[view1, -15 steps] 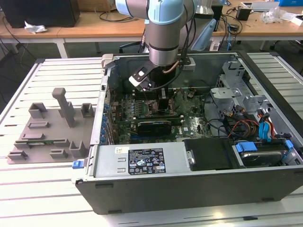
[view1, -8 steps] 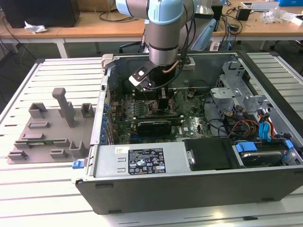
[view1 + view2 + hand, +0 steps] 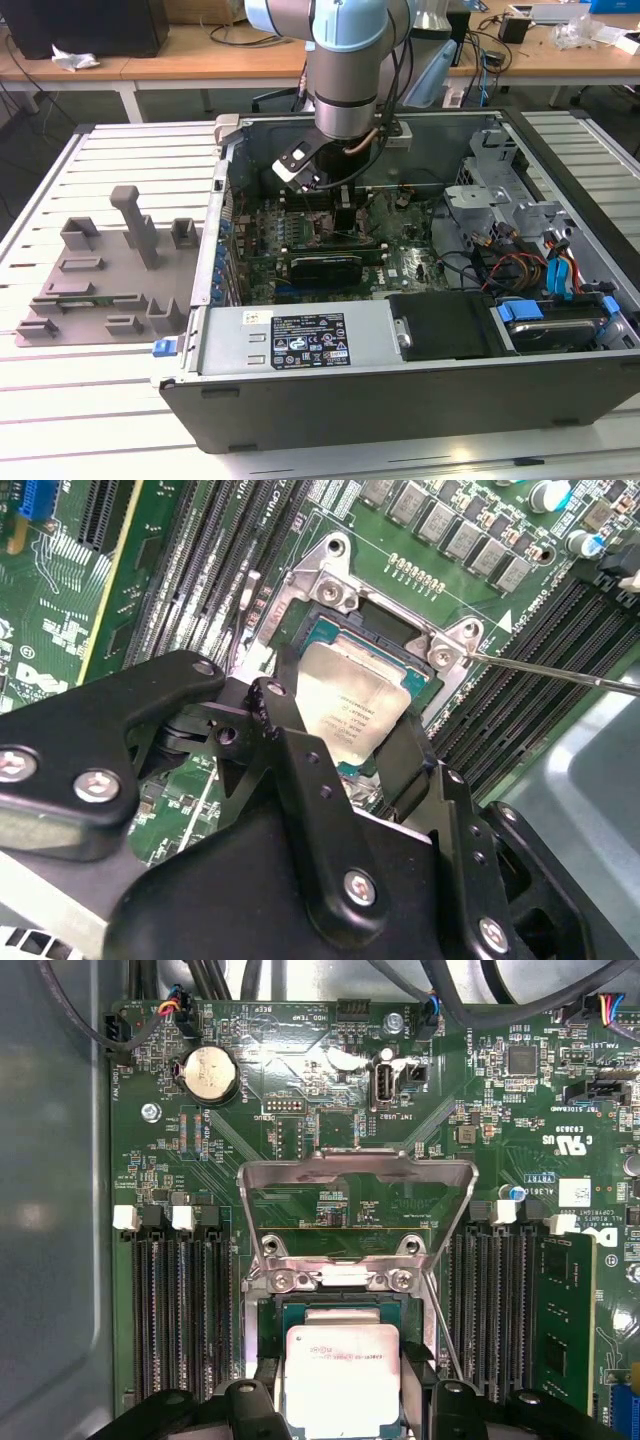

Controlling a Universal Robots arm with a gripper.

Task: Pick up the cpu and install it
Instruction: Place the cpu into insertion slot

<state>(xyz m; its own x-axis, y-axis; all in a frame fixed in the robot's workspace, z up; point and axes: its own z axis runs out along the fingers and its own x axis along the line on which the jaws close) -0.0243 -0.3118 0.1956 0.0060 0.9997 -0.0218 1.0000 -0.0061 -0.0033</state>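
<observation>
The cpu (image 3: 352, 705), a flat square chip with a silver-grey metal top, lies in or just over the open socket (image 3: 330, 585) on the green motherboard. In the first wrist view the cpu (image 3: 343, 1375) sits below the raised metal load plate (image 3: 355, 1210). My gripper (image 3: 345, 735) reaches down over it, one black finger (image 3: 290, 725) at one side of the chip and the other at the opposite side, but it is not shut on the cpu. In the exterior view the gripper (image 3: 345, 215) is deep inside the open computer case (image 3: 400, 400).
Rows of black memory slots (image 3: 180, 1310) flank the socket on both sides. A thin metal lever rod (image 3: 560, 672) sticks out from the socket. A grey tray with blocks (image 3: 100, 280) lies on the exterior view's left. The power supply (image 3: 300, 335) and cables (image 3: 520, 270) crowd the case.
</observation>
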